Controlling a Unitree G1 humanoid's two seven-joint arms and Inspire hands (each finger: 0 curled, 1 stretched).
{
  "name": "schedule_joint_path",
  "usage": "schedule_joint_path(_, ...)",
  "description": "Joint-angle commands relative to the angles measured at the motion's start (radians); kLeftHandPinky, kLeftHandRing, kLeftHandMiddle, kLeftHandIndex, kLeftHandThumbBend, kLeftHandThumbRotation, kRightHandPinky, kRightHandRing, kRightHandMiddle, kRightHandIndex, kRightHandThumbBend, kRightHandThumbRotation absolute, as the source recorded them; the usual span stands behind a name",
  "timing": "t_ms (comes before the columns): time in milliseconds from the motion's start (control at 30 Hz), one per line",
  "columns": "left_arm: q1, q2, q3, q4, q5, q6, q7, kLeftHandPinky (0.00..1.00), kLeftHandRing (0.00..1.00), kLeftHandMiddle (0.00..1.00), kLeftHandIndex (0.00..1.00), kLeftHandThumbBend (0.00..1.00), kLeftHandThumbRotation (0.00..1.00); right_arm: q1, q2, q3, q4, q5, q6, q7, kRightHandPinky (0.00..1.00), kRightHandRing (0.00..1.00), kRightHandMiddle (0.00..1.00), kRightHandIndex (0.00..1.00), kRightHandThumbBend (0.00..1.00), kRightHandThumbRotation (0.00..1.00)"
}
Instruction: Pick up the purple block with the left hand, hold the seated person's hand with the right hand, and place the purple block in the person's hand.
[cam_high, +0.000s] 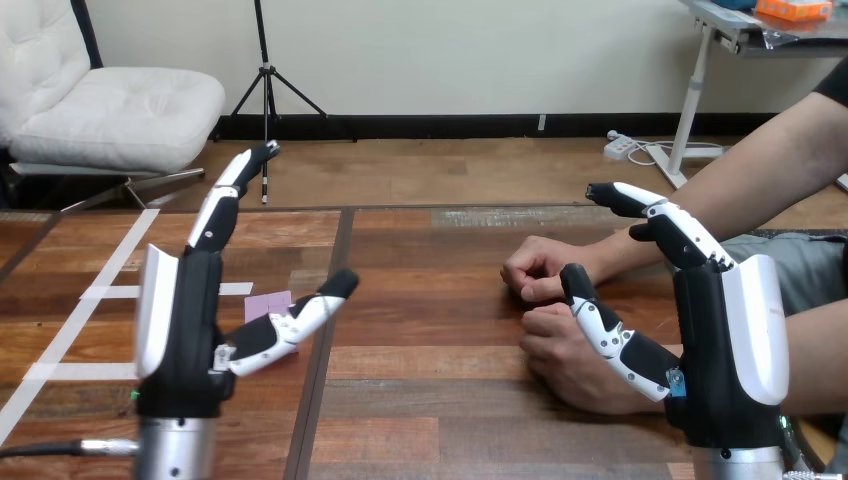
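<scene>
The left hand (185, 320) stands upright over the counter (430, 400), its fingers straight and spread away from the thumb, gripping nothing. The purple block (266, 303) lies flat on the counter just beyond that thumb and is partly hidden by it; I cannot tell whether they touch. The right hand (735, 340) is also upright and spread, with its thumb jutting toward the left hand. The person's nearer hand (560, 365) rests on the counter beside and behind this thumb. The person's farther hand (535, 268), loosely closed, lies just past it. The right hand's fingers curl round neither.
</scene>
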Motion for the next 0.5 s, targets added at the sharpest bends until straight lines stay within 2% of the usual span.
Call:
schedule_joint_path(0, -0.041, 0.067, 0.006, -0.052, 0.042, 0.058, 0.002, 0.84, 0.87, 0.88, 0.85, 0.72, 0.27, -0.047, 0.017, -0.007, 0.003, -0.001, 0.004, -0.010, 0.66, 0.74, 0.75, 0.73, 0.38, 0.23)
schedule_joint_path(133, -0.038, 0.101, -0.008, -0.076, 0.032, 0.121, -0.045, 0.82, 0.87, 0.89, 0.85, 0.73, 0.28, -0.046, 0.018, -0.007, -0.001, -0.002, 0.010, -0.006, 0.66, 0.75, 0.75, 0.73, 0.38, 0.24)
schedule_joint_path(200, -0.034, 0.122, -0.019, -0.100, 0.013, 0.173, -0.100, 0.82, 0.87, 0.89, 0.86, 0.73, 0.28, -0.045, 0.018, -0.006, -0.002, 0.000, 0.011, -0.005, 0.66, 0.75, 0.75, 0.74, 0.38, 0.24)
schedule_joint_path(267, -0.031, 0.131, -0.024, -0.115, 0.003, 0.200, -0.125, 0.82, 0.88, 0.90, 0.87, 0.73, 0.29, -0.045, 0.018, -0.006, -0.002, 0.000, 0.011, -0.004, 0.67, 0.75, 0.75, 0.74, 0.38, 0.24)
schedule_joint_path(467, -0.040, 0.181, -0.044, -0.141, -0.051, 0.292, -0.251, 0.82, 0.89, 0.91, 0.89, 0.75, 0.25, -0.047, 0.016, -0.006, -0.001, -0.004, 0.010, -0.008, 0.66, 0.75, 0.75, 0.73, 0.38, 0.23)
